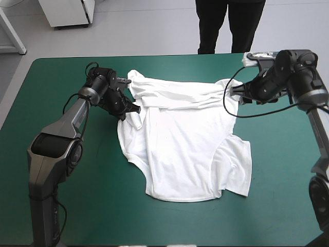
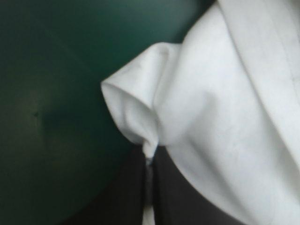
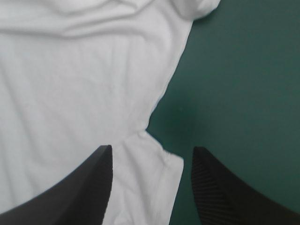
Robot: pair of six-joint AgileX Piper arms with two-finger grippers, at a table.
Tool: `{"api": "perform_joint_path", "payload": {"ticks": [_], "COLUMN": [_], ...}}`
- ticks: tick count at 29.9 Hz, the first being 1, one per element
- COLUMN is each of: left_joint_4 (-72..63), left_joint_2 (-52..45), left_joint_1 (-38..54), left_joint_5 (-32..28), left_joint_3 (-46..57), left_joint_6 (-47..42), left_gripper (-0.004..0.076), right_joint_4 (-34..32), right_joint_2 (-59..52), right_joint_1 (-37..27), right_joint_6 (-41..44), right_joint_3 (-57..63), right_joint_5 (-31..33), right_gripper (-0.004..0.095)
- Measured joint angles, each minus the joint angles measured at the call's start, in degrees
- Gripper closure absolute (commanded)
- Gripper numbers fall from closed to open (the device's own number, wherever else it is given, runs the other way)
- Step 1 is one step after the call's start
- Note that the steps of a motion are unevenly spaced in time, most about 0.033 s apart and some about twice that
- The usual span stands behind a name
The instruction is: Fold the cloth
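Observation:
The white T-shirt (image 1: 185, 139) lies mostly spread on the teal-green cover, rumpled, with a folded band along its far side. My left gripper (image 1: 131, 107) sits at the shirt's left edge. In the left wrist view its black fingers (image 2: 161, 192) meet in a point, shut on a pinched tuck of the T-shirt (image 2: 211, 122). My right gripper (image 1: 230, 90) hovers at the shirt's far right corner. The right wrist view shows this gripper (image 3: 151, 153) open, with a corner of the T-shirt (image 3: 70, 89) lying under and between its fingers.
The teal-green cover (image 1: 61, 170) stretches wide to the left, right and front of the shirt. The table's far edge (image 1: 169, 55) runs a short way behind the shirt's folded band.

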Motion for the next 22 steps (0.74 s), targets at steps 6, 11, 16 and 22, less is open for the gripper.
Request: {"api": "perform_joint_path", "payload": {"ticks": [6, 11, 16, 22], "left_joint_4": [-0.1, -0.16, -0.16, -0.21], "left_joint_2": [0.0, 0.0, 0.0, 0.0], "left_joint_1": [0.02, 0.09, 0.09, 0.09], "left_joint_5": [0.0, 0.0, 0.0, -0.09], "left_joint_3": [0.0, 0.0, 0.0, 0.0], "left_joint_6": [0.0, 0.0, 0.0, 0.0], "left_gripper": [0.0746, 0.0746, 0.0746, 0.0746], "right_joint_4": [-0.37, -0.86, -0.9, -0.86], "right_joint_2": [-5.11, -8.29, -13.53, -16.61], "right_joint_1": [2.76, 3.23, 4.67, 7.27], "right_joint_6": [1.24, 1.67, 2.02, 4.54], "right_joint_3": [13.92, 22.32, 29.88, 38.86], "right_joint_5": [-0.14, -0.63, -1.6, -7.18], "right_gripper": [0.0413, 0.0414, 0.0414, 0.0421]}}
